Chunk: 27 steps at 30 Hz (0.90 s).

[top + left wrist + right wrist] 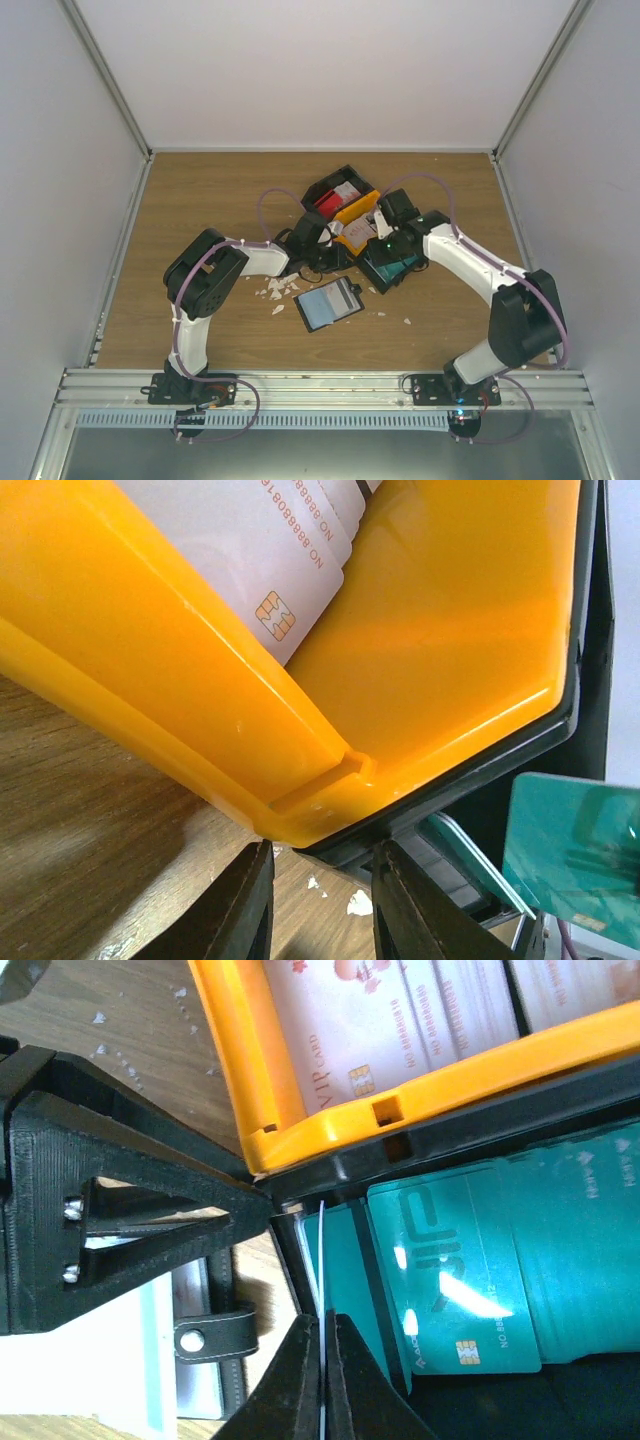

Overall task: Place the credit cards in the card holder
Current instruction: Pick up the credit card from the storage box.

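The card holder [325, 303] lies open on the table in front of the bins, and its strap [210, 1335] shows in the right wrist view. My right gripper [324, 1325] [385, 255] is shut on a thin teal credit card [322, 1260], seen edge-on over the black bin of teal cards [480, 1280]. My left gripper [320, 855] [318, 240] sits at the corner where the yellow bin [450, 630] meets the black bin [420, 815]. Its fingers are parted, with the black bin's corner between their tips. Whitish cards [260, 540] lie in the yellow bin.
Three bins cluster at mid-table: one black with red cards [328, 203], the yellow bin [357, 212], and the teal-card bin [395, 268]. White crumbs [275, 292] are scattered left of the wallet. Both arms reach inward and almost meet at the bins.
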Available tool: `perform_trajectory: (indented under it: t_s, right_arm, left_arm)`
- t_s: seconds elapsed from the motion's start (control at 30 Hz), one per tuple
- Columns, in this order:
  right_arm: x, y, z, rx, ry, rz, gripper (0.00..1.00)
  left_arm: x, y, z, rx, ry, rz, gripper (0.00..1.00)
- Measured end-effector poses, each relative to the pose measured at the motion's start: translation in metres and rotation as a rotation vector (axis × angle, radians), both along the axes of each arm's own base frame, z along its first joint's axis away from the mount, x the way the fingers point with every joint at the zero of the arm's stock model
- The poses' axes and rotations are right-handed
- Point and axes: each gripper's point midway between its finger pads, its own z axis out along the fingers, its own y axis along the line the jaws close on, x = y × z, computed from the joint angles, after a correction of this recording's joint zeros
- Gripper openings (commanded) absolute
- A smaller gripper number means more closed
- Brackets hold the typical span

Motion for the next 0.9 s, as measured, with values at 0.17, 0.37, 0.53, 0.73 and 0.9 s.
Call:
perform_trajectory:
  t_s: [0.17,0.37,0.53,0.73,0.9]
  right_arm:
    - [0.004,-0.011,0.010,-0.039,-0.050,-0.038,0.01]
    - [0.009,-0.019,0.042,-0.029,-0.153,-0.072,0.01]
    - [0.006,-0.009,0.080,0.102,-0.237,-0.052,0.01]
    - [-0.011,0.022,0.105,0.347,-0.261,0.029,0.00]
    - [-0.034,0.055,0.104,0.598,-0.171,0.108,0.01]
  left_arm:
    - [0.002,0.004,0.001,0.011,-0.013,0.021,0.37]
    - [-0.002,0.021,0.019,0.023,-0.064,0.074,0.48]
    - [-0.009,0.034,0.058,-0.021,-0.153,0.109,0.61]
    - [-0.031,0.052,0.108,-0.119,-0.262,0.116,0.71]
    - [-0.057,0.059,0.141,-0.234,-0.315,0.067,0.71]
